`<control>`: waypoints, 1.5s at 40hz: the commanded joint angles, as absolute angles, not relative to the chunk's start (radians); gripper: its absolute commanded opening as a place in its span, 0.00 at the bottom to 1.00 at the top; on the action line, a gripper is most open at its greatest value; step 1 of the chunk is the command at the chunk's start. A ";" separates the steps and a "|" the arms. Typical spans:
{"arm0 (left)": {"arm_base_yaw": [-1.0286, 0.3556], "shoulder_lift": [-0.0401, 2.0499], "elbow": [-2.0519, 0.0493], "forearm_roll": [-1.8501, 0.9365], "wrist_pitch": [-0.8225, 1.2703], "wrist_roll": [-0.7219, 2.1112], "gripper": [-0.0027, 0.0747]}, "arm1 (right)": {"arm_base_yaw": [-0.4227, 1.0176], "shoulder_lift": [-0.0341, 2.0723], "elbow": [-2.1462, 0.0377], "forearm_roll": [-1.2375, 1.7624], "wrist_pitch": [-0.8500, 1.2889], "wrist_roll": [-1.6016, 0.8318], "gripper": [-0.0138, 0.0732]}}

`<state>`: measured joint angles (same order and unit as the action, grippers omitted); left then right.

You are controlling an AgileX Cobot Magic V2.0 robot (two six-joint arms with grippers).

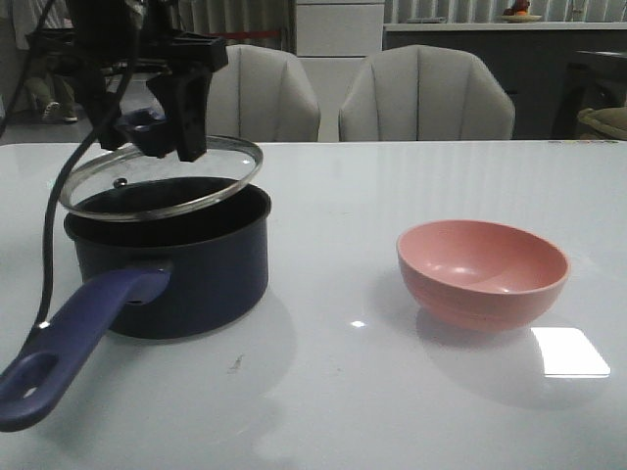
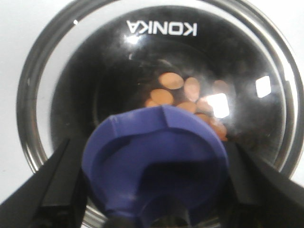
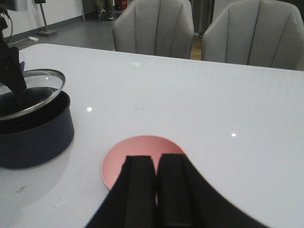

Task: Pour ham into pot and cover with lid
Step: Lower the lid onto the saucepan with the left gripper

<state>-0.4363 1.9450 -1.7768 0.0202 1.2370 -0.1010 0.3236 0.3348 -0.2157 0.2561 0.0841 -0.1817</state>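
Left gripper (image 1: 167,147) fingers are clamping the dark blue knob of the clear glass lid (image 1: 162,179), tilted just over the navy saucepan (image 1: 167,264) holding orange ham slices (image 2: 172,80); right fingers (image 3: 137,185) together; level the lid, then lower centred.

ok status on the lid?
Left gripper shut on lid knob, lid tilted over pot. Ham inside. Right gripper shut, empty, short of pink bowl. Nothing blocking.
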 commanded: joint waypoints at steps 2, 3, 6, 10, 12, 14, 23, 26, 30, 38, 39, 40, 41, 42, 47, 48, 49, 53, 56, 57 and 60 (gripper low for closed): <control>-0.449 1.901 -1.818 0.033 1.263 -0.095 0.30 | 0.323 0.338 -0.244 0.258 0.000 -0.190 0.34; -0.447 1.902 -1.818 0.033 1.263 -0.095 0.30 | 0.323 0.338 -0.244 0.258 0.000 -0.190 0.34; -0.447 1.906 -1.818 0.033 1.263 -0.095 0.30 | 0.323 0.338 -0.244 0.258 0.000 -0.190 0.34; -0.447 1.908 -1.818 0.033 1.263 -0.095 0.30 | 0.323 0.338 -0.244 0.258 0.000 -0.190 0.34; -0.447 1.910 -1.818 0.033 1.261 -0.095 0.30 | 0.323 0.338 -0.244 0.258 0.000 -0.190 0.34; -0.447 1.913 -1.818 0.033 1.263 -0.095 0.30 | 0.323 0.338 -0.244 0.258 0.000 -0.190 0.34; -0.447 1.935 -1.818 0.033 1.267 -0.095 0.30 | 0.323 0.338 -0.244 0.258 0.000 -0.190 0.34; -0.447 1.944 -1.818 0.033 1.267 -0.095 0.30 | 0.323 0.338 -0.244 0.258 0.000 -0.190 0.34; -0.447 1.958 -1.818 0.035 1.267 -0.095 0.31 | 0.323 0.338 -0.244 0.258 0.000 -0.190 0.34; -0.447 1.965 -1.818 0.035 1.268 -0.095 0.43 | 0.323 0.338 -0.244 0.258 0.000 -0.190 0.34; -0.447 1.965 -1.818 0.037 1.268 -0.095 0.45 | 0.323 0.338 -0.244 0.258 0.000 -0.190 0.34; -0.447 1.965 -1.818 0.037 1.268 -0.095 0.48 | 0.323 0.338 -0.244 0.258 0.000 -0.190 0.34; -0.447 1.965 -1.818 0.037 1.268 -0.095 0.51 | 0.323 0.338 -0.244 0.258 0.000 -0.190 0.34; -0.447 1.965 -1.818 0.037 1.268 -0.095 0.54 | 0.323 0.338 -0.244 0.258 0.000 -0.190 0.34; -0.447 1.965 -1.818 0.037 1.269 -0.095 0.65 | 0.323 0.338 -0.244 0.258 0.000 -0.190 0.34; -0.447 1.965 -1.818 0.037 1.269 -0.095 0.66 | 0.323 0.338 -0.244 0.258 0.000 -0.190 0.34; -0.447 1.965 -1.818 0.037 1.269 -0.095 0.66 | 0.323 0.338 -0.244 0.258 0.000 -0.190 0.34; -0.447 1.965 -1.818 0.037 1.269 -0.095 0.66 | 0.323 0.338 -0.244 0.258 0.000 -0.190 0.34; -0.447 1.965 -1.818 0.037 1.269 -0.095 0.67 | 0.323 0.338 -0.244 0.258 0.000 -0.190 0.34; -0.447 1.965 -1.818 0.037 1.269 -0.095 0.68 | 0.323 0.338 -0.244 0.258 0.000 -0.190 0.34; -0.447 1.965 -1.818 0.037 1.269 -0.095 0.71 | 0.323 0.338 -0.244 0.258 0.000 -0.190 0.34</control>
